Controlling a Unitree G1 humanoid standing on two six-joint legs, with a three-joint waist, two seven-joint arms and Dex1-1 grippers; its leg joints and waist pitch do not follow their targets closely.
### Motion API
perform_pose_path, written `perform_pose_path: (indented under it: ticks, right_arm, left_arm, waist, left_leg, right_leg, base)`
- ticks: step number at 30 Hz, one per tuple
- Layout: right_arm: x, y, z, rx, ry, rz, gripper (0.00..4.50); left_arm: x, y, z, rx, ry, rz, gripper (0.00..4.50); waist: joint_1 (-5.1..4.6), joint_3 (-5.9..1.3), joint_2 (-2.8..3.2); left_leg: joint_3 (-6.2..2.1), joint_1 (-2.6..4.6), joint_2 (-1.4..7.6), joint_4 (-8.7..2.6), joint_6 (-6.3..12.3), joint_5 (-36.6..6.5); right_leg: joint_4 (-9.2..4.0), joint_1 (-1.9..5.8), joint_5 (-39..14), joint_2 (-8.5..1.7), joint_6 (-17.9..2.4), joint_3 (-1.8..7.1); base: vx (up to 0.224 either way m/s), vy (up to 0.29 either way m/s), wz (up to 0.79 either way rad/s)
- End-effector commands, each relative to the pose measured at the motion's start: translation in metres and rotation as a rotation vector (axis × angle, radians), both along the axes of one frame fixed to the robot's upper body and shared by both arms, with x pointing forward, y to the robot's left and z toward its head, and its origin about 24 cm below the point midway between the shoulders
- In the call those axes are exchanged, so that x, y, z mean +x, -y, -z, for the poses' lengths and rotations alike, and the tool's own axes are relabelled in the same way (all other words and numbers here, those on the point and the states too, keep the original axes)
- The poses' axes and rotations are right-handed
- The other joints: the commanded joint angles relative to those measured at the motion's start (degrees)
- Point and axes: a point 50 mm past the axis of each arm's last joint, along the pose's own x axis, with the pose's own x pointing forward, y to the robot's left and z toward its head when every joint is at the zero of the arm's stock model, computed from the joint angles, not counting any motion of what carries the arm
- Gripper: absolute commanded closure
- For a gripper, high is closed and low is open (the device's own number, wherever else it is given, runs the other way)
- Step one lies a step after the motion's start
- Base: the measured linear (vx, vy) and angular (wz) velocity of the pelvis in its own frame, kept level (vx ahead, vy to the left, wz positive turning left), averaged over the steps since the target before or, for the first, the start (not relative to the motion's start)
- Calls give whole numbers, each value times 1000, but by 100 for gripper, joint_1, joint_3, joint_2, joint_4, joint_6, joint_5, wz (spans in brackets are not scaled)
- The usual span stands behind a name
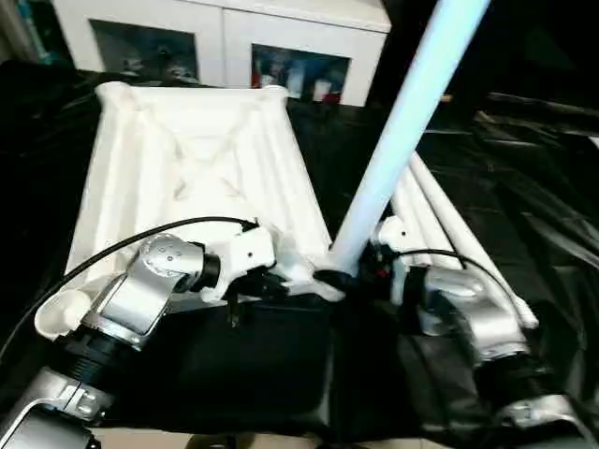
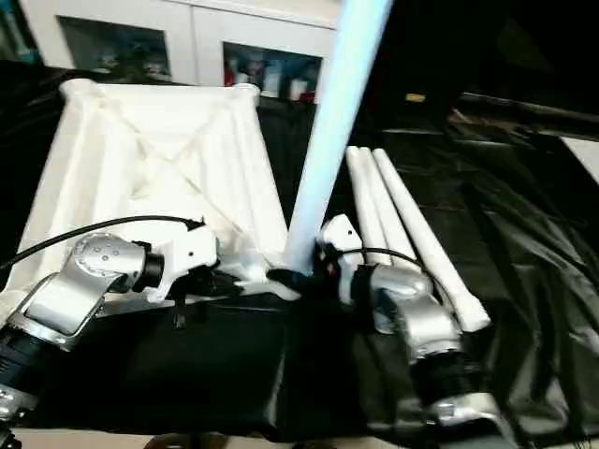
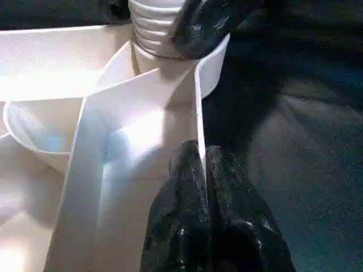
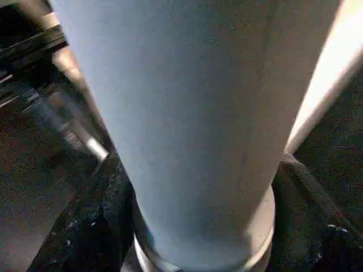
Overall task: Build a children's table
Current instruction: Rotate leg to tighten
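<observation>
The tabletop [image 1: 187, 168] lay upside down on the black cloth [image 1: 524, 187], filling the left and centre of the head views, its ribbed underside facing up and a round socket at each corner. A white cabinet [image 1: 225, 37] with glass doors stood along the top edge of the frame behind it.

At the tabletop's near right corner, just right of centre in the frame, one leg [image 1: 402, 122] stood in the corner socket [image 3: 164, 62] and leaned up toward the upper right, running out past the top edge. Its ribbed end sat in the socket. Three more legs [image 2: 393, 215] lay side by side on the cloth to the right of the upright one, touching each other.

The left gripper [image 1: 245, 292] sat at the tabletop's near edge, left of the socket. Its fingers [image 3: 187, 209] were pressed tightly together, with the thin white edge wall of the tabletop running up to the seam between their tips.

The right gripper [image 1: 367, 273] was at the base of the standing leg, lower centre-right. Its fingers [image 4: 96, 226] sat on either side of the leg, close around it; whether they pressed on it could not be told.
</observation>
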Motion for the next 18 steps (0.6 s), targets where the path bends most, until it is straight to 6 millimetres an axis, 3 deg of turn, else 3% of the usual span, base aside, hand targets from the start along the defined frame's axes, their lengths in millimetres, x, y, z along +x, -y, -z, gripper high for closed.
perform_pose_path:
  ticks: [1,4,7,11,16,18]
  right_arm:
    - [6,9,18,-65,-73,184,178]
    - [12,0,22,-55,-96,285,178]
    - [20,-16,26,-52,-141,447,178]
    - [26,-38,27,-14,-202,545,178]
    - [28,-49,23,-28,-165,524,178]
    - [30,-50,18,15,-151,492,122]
  left_arm:
    - [-4,21,13,-54,-46,5,450]
    - [2,29,16,-43,-29,-69,450]
    - [15,41,18,-30,-2,-217,450]
    - [27,56,14,-35,20,-344,450]
    - [30,61,12,-22,36,-343,450]
    - [30,59,12,-6,34,-334,450]
  waist:
    - [-12,-272,30]
    - [-64,-227,34]
    - [-103,-231,53]
    - [-95,-261,37]
    - [-83,-278,29]
    - [-72,-276,42]
  left_leg:
    - [-193,143,382,-455,32,-1254]
    - [-231,184,382,-494,-167,-1748]
    - [-251,212,384,-508,-270,-1922]
    - [-241,190,369,-497,-190,-1828]
    - [-207,156,359,-481,-35,-1483]
    - [-203,145,358,-477,29,-1408]
  right_leg:
    - [-437,183,-1435,-479,-1219,268]
    - [-542,126,-2304,-498,-977,282]
    - [-567,92,-2488,-496,-867,285]
    - [-550,107,-2133,-482,-807,281]
    - [-494,132,-1452,-456,-865,280]
    - [-482,152,-1317,-461,-911,280]
  base:
    - [0,0,0]
    - [0,0,0]
    - [0,0,0]
    - [0,0,0]
    - [0,0,0]
    - [0,0,0]
